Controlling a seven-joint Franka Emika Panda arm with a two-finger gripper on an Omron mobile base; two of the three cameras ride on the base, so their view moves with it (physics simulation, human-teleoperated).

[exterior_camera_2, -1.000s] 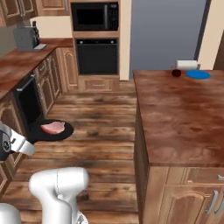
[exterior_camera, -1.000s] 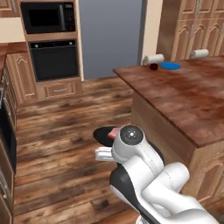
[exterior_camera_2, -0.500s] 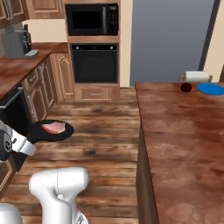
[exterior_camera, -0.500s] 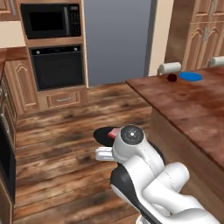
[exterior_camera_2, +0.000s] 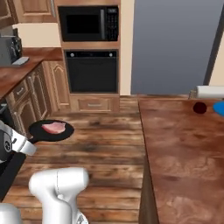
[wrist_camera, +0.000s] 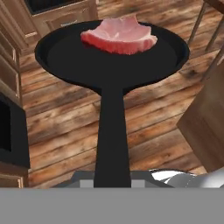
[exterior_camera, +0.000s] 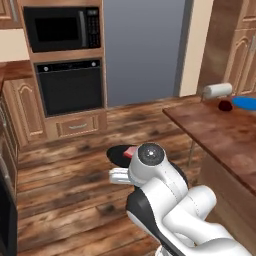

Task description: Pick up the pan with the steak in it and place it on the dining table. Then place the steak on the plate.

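the pan (wrist_camera: 111, 57) is off the stove and carried in the air above the wooden floor, level, with the steak (wrist_camera: 119, 35) lying at the far side of it, about 12 o'clock in the hand view. its handle runs straight back toward 6 o'clock into the gripper (wrist_camera: 113, 177), whose jaws are pressed together on it.

in the right base view the pan (exterior_camera_2: 50, 130) hangs at about 9 o'clock, well apart from the desk (exterior_camera_2: 183, 153), whose brown top fills the 3 to 5 o'clock side. the plate (exterior_camera_2: 219, 107) sits at the desk's far end, around 3 o'clock, with a small dark mug (exterior_camera_2: 200, 107) just beside it.

so the pickup looks done and the carry is under way. left: setting the pan on the desk, then moving the steak onto the plate.
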